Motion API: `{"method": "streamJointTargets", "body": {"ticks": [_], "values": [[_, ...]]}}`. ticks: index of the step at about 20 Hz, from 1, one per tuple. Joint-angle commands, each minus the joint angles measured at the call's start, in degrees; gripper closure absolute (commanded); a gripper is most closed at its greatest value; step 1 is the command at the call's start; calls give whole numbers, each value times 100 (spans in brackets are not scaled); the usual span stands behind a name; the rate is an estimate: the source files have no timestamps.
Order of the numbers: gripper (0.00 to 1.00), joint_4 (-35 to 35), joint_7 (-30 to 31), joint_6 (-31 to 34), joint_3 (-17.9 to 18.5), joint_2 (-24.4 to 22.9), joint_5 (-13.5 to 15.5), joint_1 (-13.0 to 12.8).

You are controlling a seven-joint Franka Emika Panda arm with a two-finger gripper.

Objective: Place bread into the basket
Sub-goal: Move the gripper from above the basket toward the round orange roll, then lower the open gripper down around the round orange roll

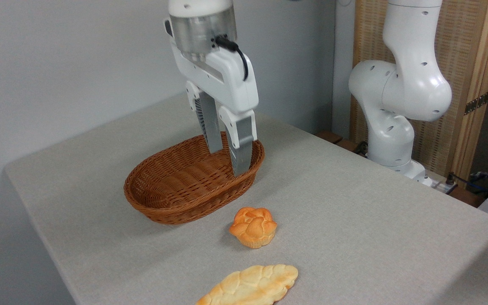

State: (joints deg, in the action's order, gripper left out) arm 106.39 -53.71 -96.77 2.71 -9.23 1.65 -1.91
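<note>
Bread (pixel 253 226) sits on the grey tabletop (pixel 354 212), a small round orange-golden bun with a lumpy knotted top, resting upright on its paler base. It lies just in front of the basket (pixel 176 186), near its rim but not touching it, and nothing lies between the two. The basket, an oval of reddish-brown wicker with flared sides, stands toward the back left part of the tabletop and holds nothing.

Closer to the front edge, a long flat pale-golden loaf (pixel 250 286) lies near the bun, apart from it, its near end running out of the picture at the bottom.

The gripper (pixel 227 159) hangs above the right end of the basket, its two grey fingers (pixel 242 148) pointing down, their tips well above the rim. The jaws are spread with a clear gap between them, gripping nothing. The bun is well clear of them, lower in the picture.

The white arm's base (pixel 392 140) stands beyond the right back edge of the tabletop, in front of a wooden screen (pixel 468 63).
</note>
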Motion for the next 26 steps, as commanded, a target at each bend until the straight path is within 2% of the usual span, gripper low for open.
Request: {"method": "streamJointTargets", "body": {"ticks": [1,8,10,13,20,26], "values": [[0,743,-332,-465,54,-378,29,-46],[0,1516,-1273,-1045,151,-387,29,-46],[0,1727,-1816,-1203,343,-404,29,-55],[0,1842,-2292,-1230,467,-448,29,-55],[0,2220,-2320,-1626,467,-448,29,-90],[0,2659,-2320,-2302,450,-440,29,-125]]}}
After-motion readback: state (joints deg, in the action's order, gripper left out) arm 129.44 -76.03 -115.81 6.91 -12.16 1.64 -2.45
